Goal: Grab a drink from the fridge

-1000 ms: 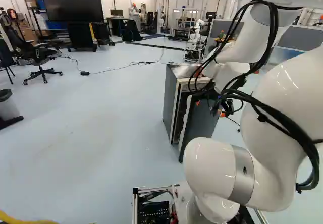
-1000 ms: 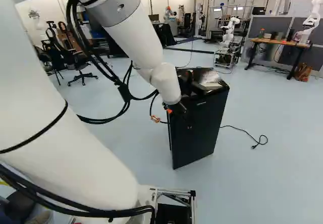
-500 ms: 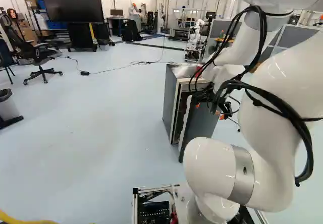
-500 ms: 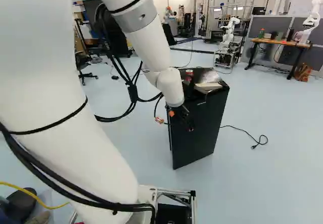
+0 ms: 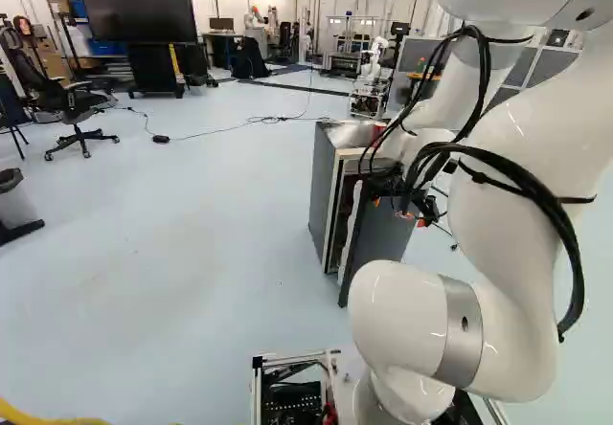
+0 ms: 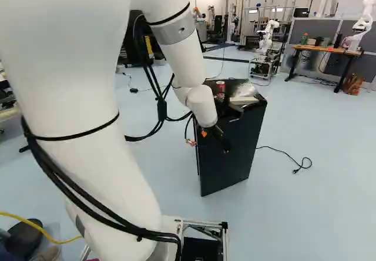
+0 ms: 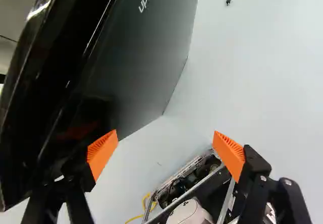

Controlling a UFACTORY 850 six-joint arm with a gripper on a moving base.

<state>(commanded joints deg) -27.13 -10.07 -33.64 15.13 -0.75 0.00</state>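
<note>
The gripper (image 6: 222, 140) is in front of the fridge's dark door (image 6: 235, 149) in the right base view. From the left base view, the door (image 5: 380, 243) stands ajar from the fridge body (image 5: 326, 181), with a narrow gap showing pale edges. In the wrist view the gripper (image 7: 166, 152) is open, its orange pads wide apart and nothing between them. One finger is close against the fridge's glossy black edge (image 7: 45, 82); whether they touch I cannot tell. A red can (image 6: 220, 87) stands on the fridge's top. No drink inside the fridge can be seen.
Beside the can, a plastic-wrapped item (image 6: 245, 89) lies on the fridge. A power cord (image 6: 294, 159) runs over the floor. Another robot (image 6: 268, 37) stands behind, with one more (image 6: 363, 26) by a desk (image 6: 329, 49). An office chair (image 5: 77, 109) is far off in the left base view.
My arm has swung across, and the gripper has shifted a little rightward and down across the door in the right base view. The red can has come into clear view. The base has stayed put.
</note>
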